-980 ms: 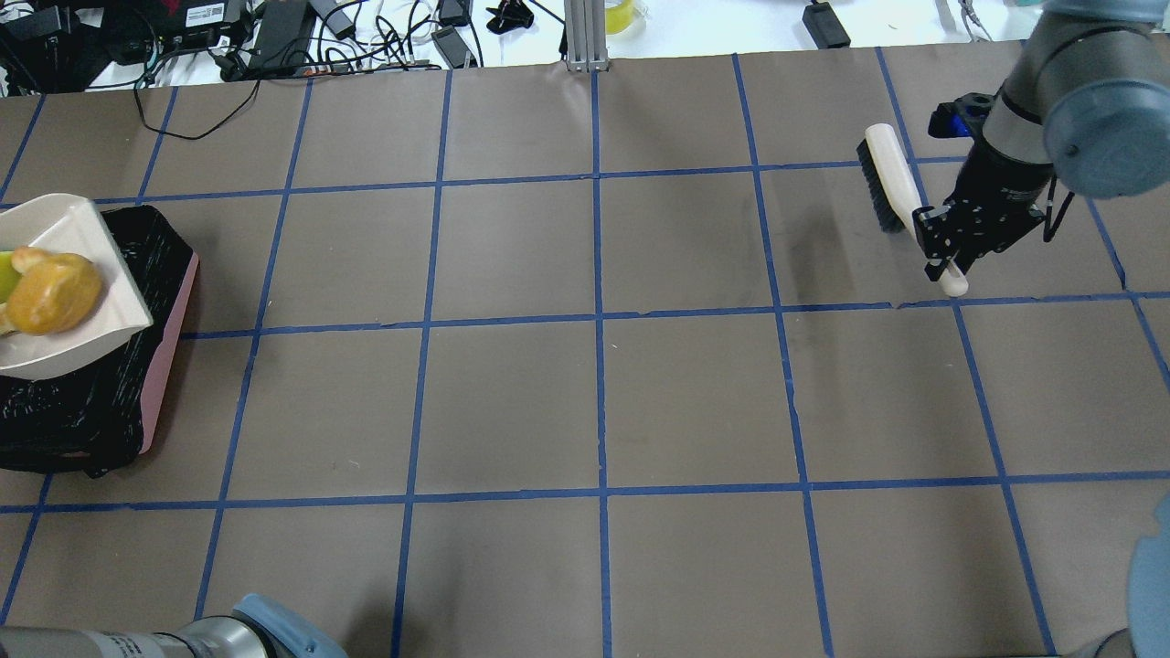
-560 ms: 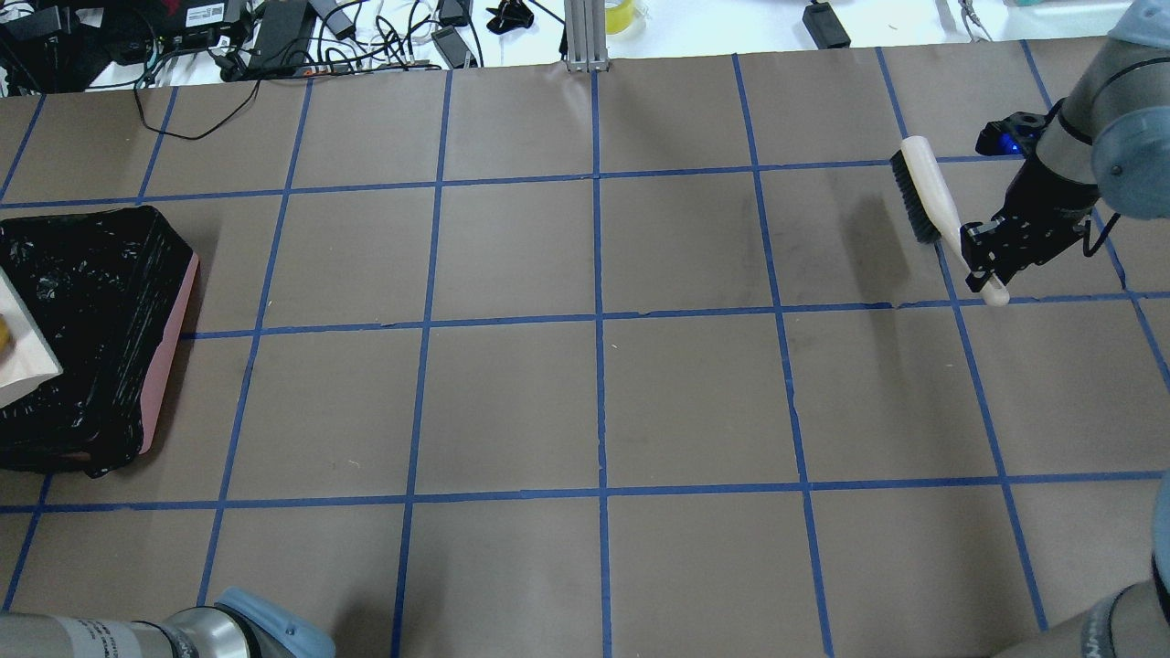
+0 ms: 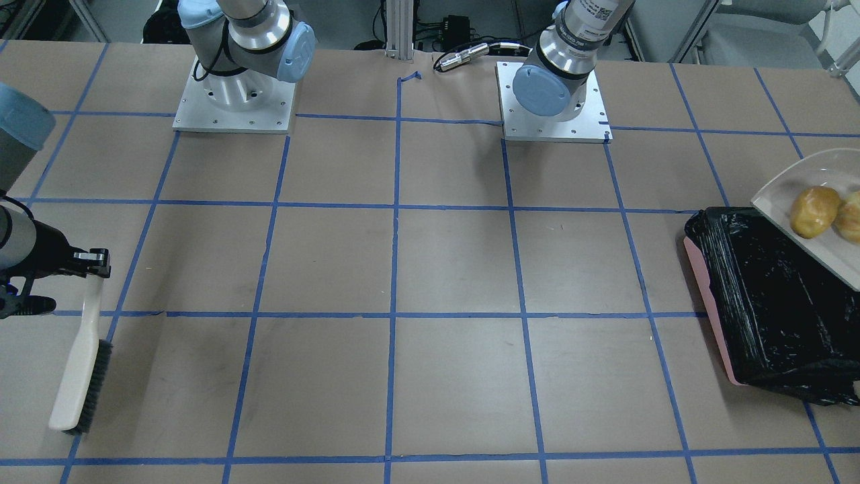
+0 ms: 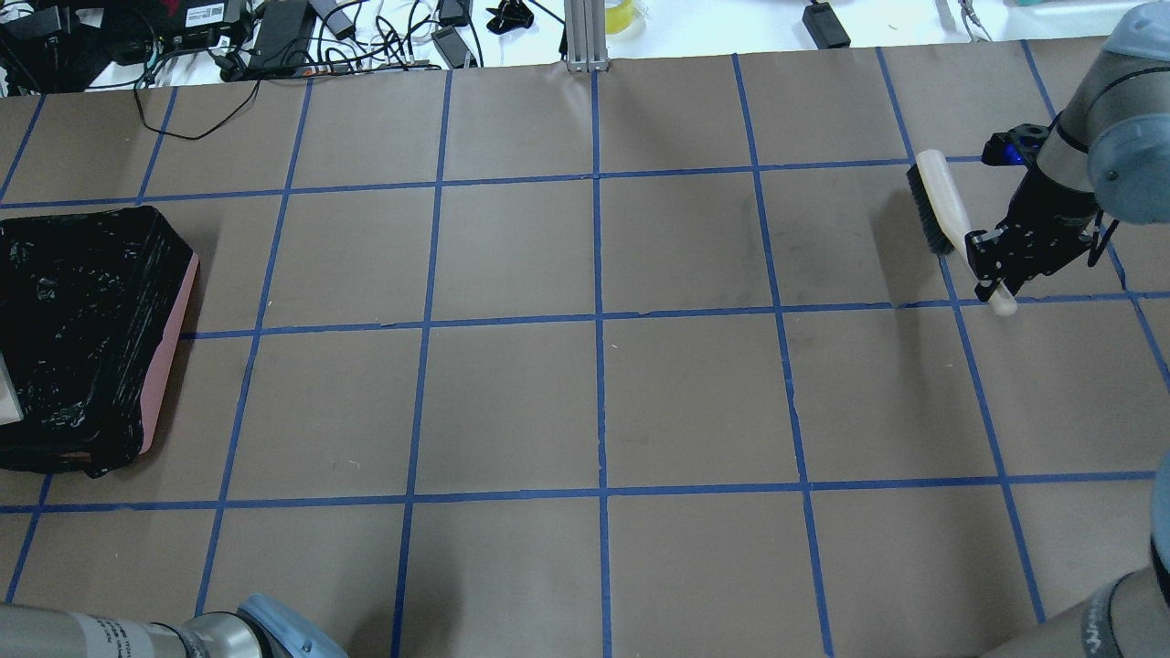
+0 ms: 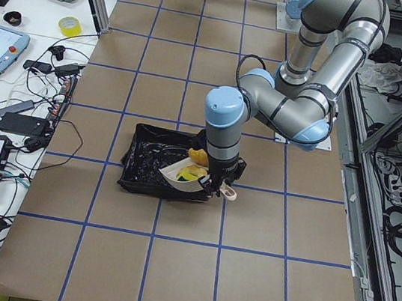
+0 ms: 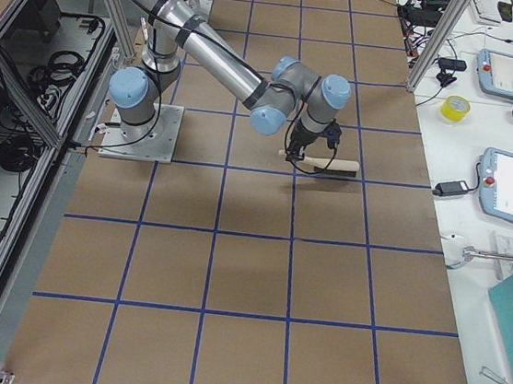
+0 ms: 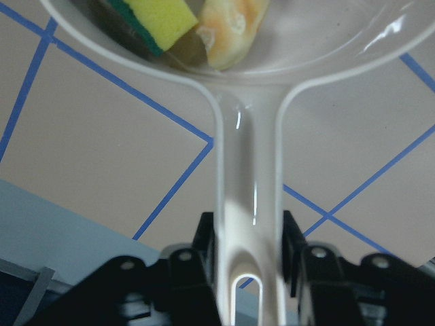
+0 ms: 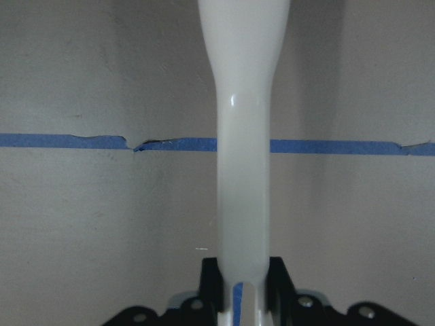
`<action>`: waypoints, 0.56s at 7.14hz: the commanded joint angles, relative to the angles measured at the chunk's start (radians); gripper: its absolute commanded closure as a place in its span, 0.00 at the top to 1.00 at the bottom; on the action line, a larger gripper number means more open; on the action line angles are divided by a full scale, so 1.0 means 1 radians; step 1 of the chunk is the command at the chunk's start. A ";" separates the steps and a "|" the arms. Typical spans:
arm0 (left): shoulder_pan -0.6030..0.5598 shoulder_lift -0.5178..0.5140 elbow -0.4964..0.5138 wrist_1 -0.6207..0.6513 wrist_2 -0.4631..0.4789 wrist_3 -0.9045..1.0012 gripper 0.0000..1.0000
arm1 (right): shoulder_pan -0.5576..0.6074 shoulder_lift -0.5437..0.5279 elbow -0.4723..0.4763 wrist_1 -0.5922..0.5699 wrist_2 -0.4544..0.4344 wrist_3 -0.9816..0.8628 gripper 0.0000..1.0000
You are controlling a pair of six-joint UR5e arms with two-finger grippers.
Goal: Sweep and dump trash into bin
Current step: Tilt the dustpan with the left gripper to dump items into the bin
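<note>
My left gripper (image 7: pixel 250 265) is shut on the handle of the cream dustpan (image 3: pixel 799 195), which it holds raised over the outer end of the bin (image 3: pixel 772 302). The bin is pink with a black bag liner and also shows in the overhead view (image 4: pixel 82 338). The potato-shaped lump (image 3: pixel 814 211) and the croissant (image 3: pixel 850 216) lie in the pan. The left wrist view shows the yellow-green sponge (image 7: pixel 160 17) beside the croissant (image 7: pixel 231 30). My right gripper (image 4: pixel 992 265) is shut on the handle of a cream brush (image 4: pixel 937 206) with black bristles, at the table's far right.
Cables and electronics (image 4: pixel 274 37) lie beyond the table's far edge, beside an aluminium post (image 4: pixel 585 37). The two arm bases (image 3: pixel 235 101) stand at the robot's side. Brown paper with a blue tape grid (image 4: pixel 599 320) covers the table between bin and brush.
The dustpan with the trash has moved left, almost out of the overhead view, uncovering the bin's black liner. The right arm has carried the brush a little to the right.
</note>
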 commanded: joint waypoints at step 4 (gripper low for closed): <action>-0.235 -0.009 -0.077 0.243 0.363 0.100 0.00 | 0.000 0.025 -0.003 -0.008 -0.010 -0.002 0.32</action>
